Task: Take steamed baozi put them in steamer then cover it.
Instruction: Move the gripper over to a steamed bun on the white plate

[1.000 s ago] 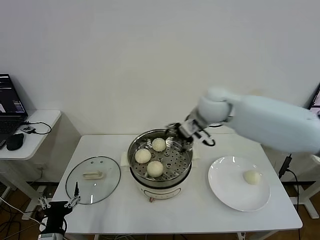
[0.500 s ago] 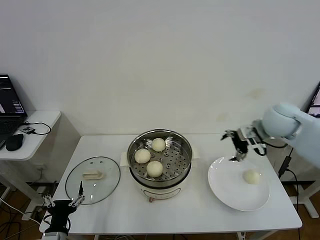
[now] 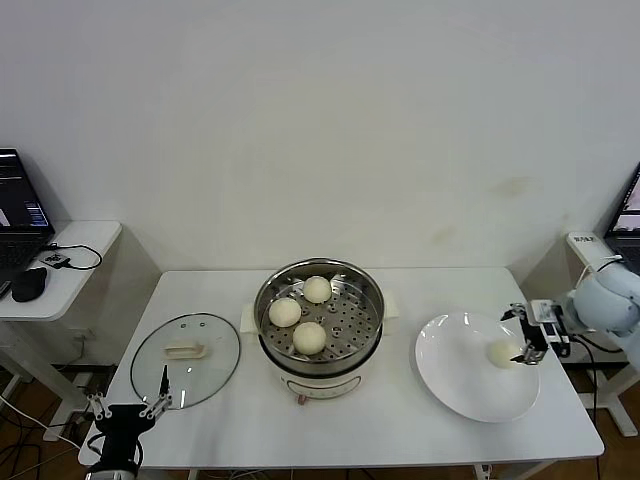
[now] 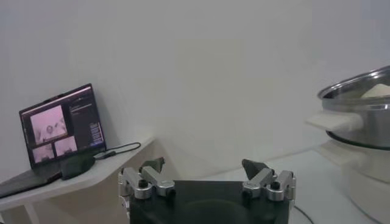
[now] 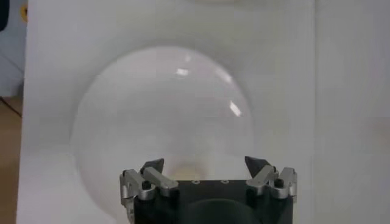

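Note:
The steel steamer (image 3: 265,298) stands mid-table with three steamed baozi (image 3: 309,338) on its perforated tray. A further baozi (image 3: 500,353) lies on the white plate (image 3: 455,375) at the right. My right gripper (image 3: 522,335) is open and above the plate's right edge, higher than that bun and holding nothing. In the right wrist view the bun (image 5: 191,171) shows faintly between the spread fingertips (image 5: 152,165). The glass cover (image 3: 186,358) lies flat on the table left of the steamer. My left gripper (image 3: 128,406) waits open below the cover's front edge.
A side table at the left carries a laptop (image 3: 18,215) and a mouse (image 3: 30,284). Another screen (image 3: 630,212) and cables sit past the table's right edge. The left wrist view shows the steamer's wall (image 4: 359,119) and the laptop (image 4: 61,131).
My right arm swung away from the steamer to the right, then dropped partway toward the bun on the plate. Its jaws stayed open. The left gripper barely shifted.

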